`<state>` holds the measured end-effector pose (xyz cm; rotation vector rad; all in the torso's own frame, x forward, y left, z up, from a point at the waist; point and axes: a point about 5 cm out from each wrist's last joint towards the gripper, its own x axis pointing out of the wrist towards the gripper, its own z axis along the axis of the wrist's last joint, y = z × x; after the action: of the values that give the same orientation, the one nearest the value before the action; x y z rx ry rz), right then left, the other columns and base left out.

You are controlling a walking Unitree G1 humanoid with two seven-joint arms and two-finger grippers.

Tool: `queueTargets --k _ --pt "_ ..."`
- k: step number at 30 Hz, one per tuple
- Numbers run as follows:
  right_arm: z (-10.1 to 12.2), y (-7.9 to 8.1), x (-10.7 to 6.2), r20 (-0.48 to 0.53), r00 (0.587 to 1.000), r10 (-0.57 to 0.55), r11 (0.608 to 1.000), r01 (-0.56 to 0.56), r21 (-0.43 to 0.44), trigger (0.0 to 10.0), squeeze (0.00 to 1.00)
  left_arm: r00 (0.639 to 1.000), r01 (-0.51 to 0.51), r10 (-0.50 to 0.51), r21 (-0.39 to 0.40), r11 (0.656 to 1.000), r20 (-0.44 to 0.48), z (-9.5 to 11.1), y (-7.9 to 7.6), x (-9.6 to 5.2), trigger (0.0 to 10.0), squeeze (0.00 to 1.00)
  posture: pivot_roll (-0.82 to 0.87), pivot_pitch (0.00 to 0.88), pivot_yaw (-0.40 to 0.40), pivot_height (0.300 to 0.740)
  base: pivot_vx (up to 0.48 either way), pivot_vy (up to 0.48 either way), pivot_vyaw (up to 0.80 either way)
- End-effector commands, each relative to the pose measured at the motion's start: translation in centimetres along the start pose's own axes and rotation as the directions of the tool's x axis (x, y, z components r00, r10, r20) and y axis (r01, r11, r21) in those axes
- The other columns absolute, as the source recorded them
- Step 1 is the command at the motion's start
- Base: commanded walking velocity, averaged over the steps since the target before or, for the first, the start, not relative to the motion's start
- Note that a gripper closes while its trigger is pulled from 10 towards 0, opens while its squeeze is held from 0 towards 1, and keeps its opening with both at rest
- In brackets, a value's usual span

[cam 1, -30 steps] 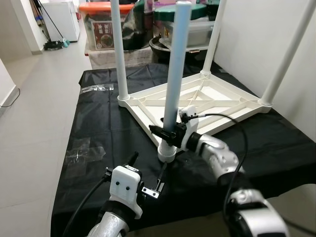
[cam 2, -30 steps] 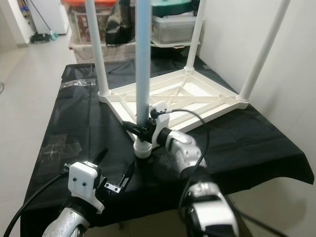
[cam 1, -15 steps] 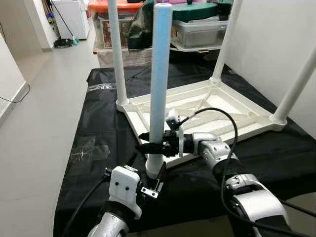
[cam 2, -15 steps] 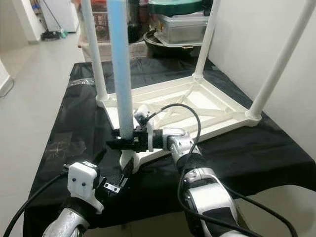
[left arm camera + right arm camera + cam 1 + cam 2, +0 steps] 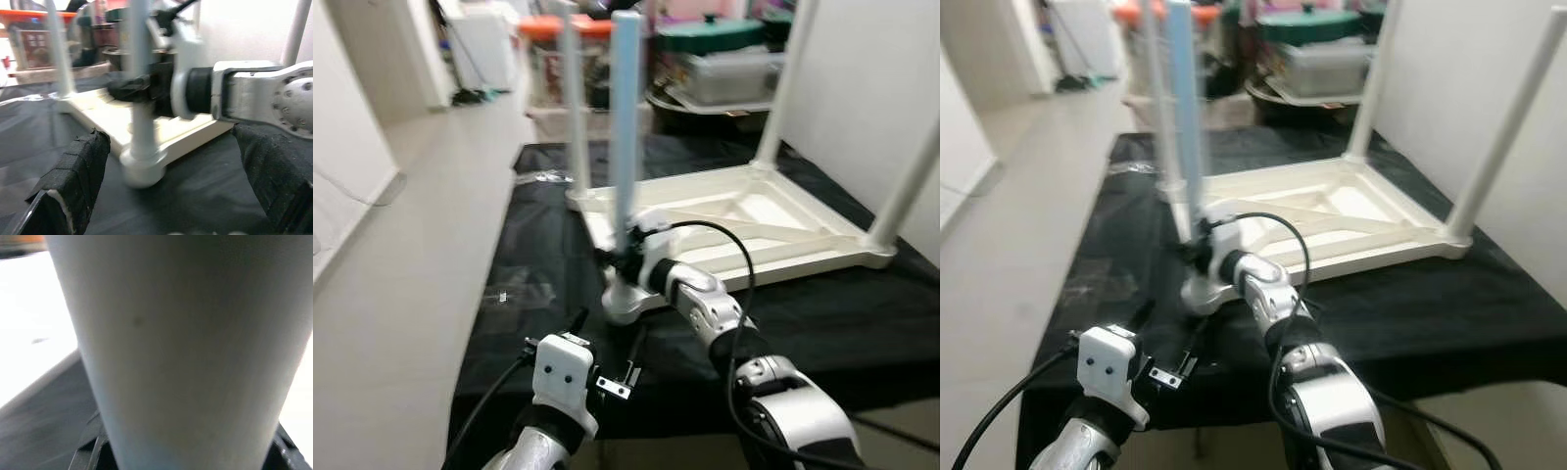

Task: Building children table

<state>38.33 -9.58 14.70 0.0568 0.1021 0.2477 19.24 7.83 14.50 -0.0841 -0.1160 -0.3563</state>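
A white children's table lies upside down on a black cloth, its legs pointing up. At its near corner stands a pale leg in a round socket. My right gripper is shut on this leg just above the socket; the leg sits very close in the right wrist view. My left gripper hovers open near the cloth's front edge, short of the socket. In the left wrist view the leg stands between and beyond the left gripper's padded fingers.
Three other legs rise from the remaining corners. Storage boxes are stacked behind the table and a white wall runs along the right. Bare floor lies to the left of the cloth.
The whole picture has shifted and blurred, so the camera moved. My right gripper stays clamped on the leg while its wrist has turned around it. The left gripper holds its place.
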Motion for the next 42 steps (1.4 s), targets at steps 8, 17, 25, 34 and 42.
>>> queueTargets --k 8,17,25,34,42 --pt "-1.3 -1.5 -2.1 -0.025 0.924 -0.381 0.92 0.382 0.086 0.0 0.0 1.0 0.005 -0.005 0.003 1.0 -0.009 -0.3 0.0 0.0 10.0 0.0 0.05 0.0 -0.013 0.74 0.0 0.0 0.0" --pt "-0.3 2.9 -1.0 0.079 0.994 -0.079 0.986 0.066 0.154 10.0 1.0 1.0 0.0 0.0 0.003 1.0 -0.006 -0.3 0.0 0.0 10.0 0.0 0.04 0.0 -0.021 0.74 0.0 0.0 0.0" --pt "-0.3 2.8 -0.6 0.054 0.967 0.251 0.955 -0.256 0.15 10.0 0.0 1.0 0.0 0.0 0.003 1.0 -0.003 -0.2 0.0 0.1 10.0 0.0 0.05 0.0 -0.027 0.74 0.0 0.0 0.0" --pt "0.1 2.5 -1.7 -0.058 0.658 0.751 0.66 -0.744 0.103 10.0 0.0 1.0 -0.002 0.002 0.004 1.0 0.001 -0.2 0.0 0.2 10.0 0.0 0.05 0.0 -0.029 0.74 0.0 0.0 0.0" --pt "1.0 4.1 -2.4 -0.106 0.345 0.933 0.355 -0.93 0.097 10.0 0.0 1.0 -0.001 0.001 0.009 1.0 -0.001 -0.1 0.2 0.1 10.0 0.0 0.09 0.0 -0.024 0.74 0.0 0.0 0.0"
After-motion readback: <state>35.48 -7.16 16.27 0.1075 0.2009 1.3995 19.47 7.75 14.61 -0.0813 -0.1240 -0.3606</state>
